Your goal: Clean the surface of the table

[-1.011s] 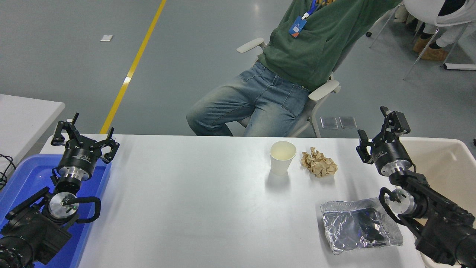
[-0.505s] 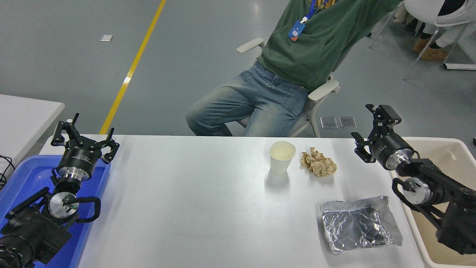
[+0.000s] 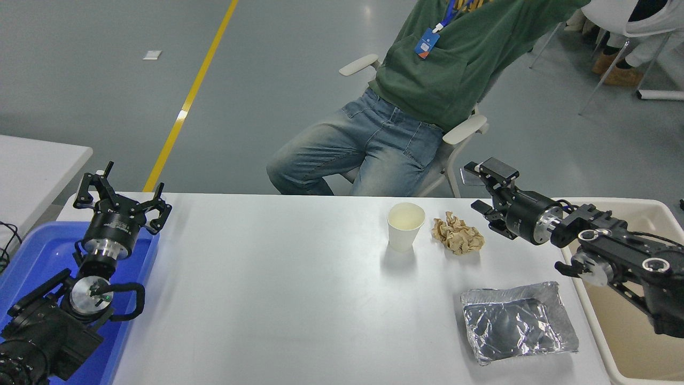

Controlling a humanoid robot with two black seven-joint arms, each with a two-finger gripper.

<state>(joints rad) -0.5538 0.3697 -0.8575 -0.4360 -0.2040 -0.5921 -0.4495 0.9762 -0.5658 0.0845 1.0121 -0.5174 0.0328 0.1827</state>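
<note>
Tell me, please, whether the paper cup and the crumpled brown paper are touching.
Apart. The head view shows a strip of bare white table surface between the paper cup and the crumpled brown paper.

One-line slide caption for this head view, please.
Right gripper open beside crumpled brown paper, paper cup and foil tray on the white table.

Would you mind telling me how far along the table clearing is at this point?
Nothing looks cleared: the paper cup, crumpled brown paper and foil tray sit on the table surface. The right claw, open and empty, hovers beside the paper. The left claw is parked over the blue bin.
</note>
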